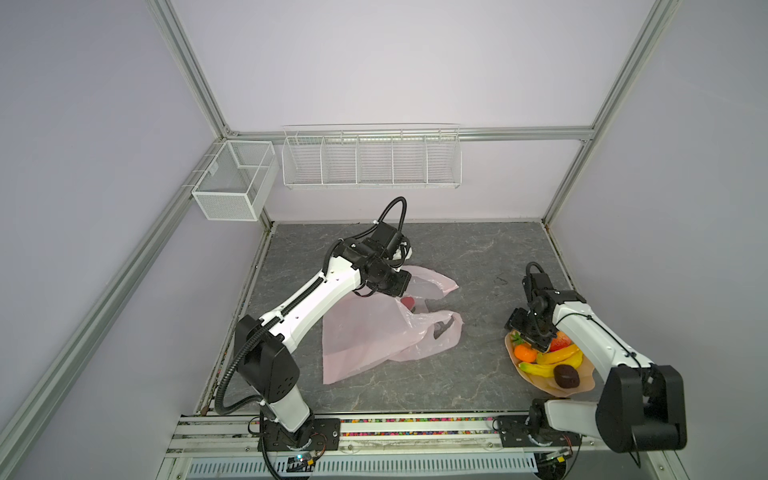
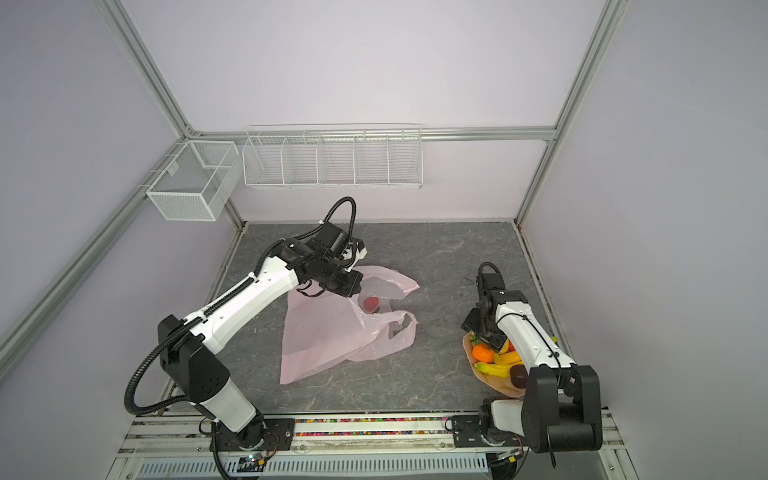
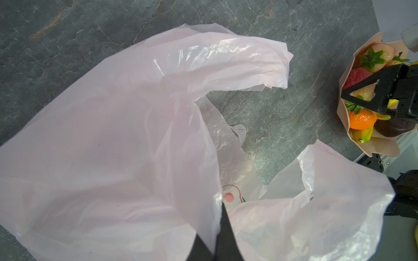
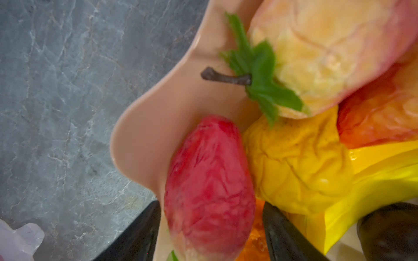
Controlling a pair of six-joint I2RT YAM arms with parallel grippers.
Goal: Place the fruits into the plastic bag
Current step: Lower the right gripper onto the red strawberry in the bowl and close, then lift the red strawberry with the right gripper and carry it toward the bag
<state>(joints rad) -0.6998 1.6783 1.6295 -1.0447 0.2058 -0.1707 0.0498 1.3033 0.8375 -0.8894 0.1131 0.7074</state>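
The pale-pink plastic bag (image 1: 365, 332) (image 2: 324, 332) (image 3: 113, 135) lies crumpled on the grey table, its mouth facing the right arm. My left gripper (image 1: 406, 286) (image 3: 214, 226) is shut on the bag's upper edge and holds it lifted. A red print shows inside the mouth. The fruits are piled on the peach plate (image 1: 540, 386) (image 4: 153, 126): an orange (image 1: 524, 353), bananas (image 1: 557, 357) and a dark one (image 1: 566, 376). My right gripper (image 1: 525, 338) (image 4: 210, 203) is down in the plate, open, its jaws on either side of a red fruit (image 4: 210, 176) with small gaps.
A wire rack (image 1: 372, 160) hangs on the back wall and a mesh box (image 1: 232, 180) on the left wall, above the table. The plate sits near the table's right front corner, close to the right arm's base (image 1: 540, 432). Bare grey table (image 1: 478, 299) separates bag and plate.
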